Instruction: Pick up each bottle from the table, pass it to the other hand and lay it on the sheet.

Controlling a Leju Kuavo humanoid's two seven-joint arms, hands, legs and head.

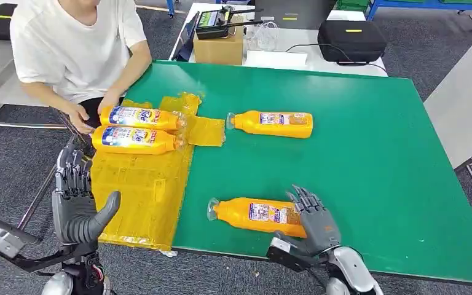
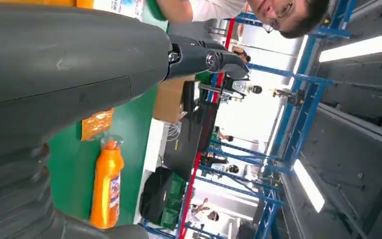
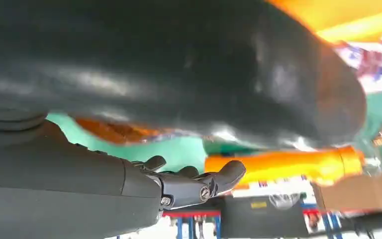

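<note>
Two orange bottles (image 1: 138,117) (image 1: 136,140) lie side by side on the yellow sheet (image 1: 141,196) at the left of the green table (image 1: 356,160). A third bottle (image 1: 272,123) (image 2: 107,184) (image 3: 288,167) lies on the bare green further back. The nearest bottle (image 1: 255,215) (image 3: 328,20) lies by the front edge, cap pointing left. My right hand (image 1: 313,221) reaches over its base end with fingers (image 3: 194,184) straight and apart; the bottle still rests on the table. My left hand (image 1: 77,196) is raised off the table's front left corner, fingers (image 2: 204,57) spread, holding nothing.
A person in a white shirt (image 1: 74,43) sits at the far left, hands (image 1: 107,101) beside the two bottles on the sheet. A cardboard box (image 1: 218,46) and a black case (image 1: 351,40) stand behind the table. The right half of the green is bare.
</note>
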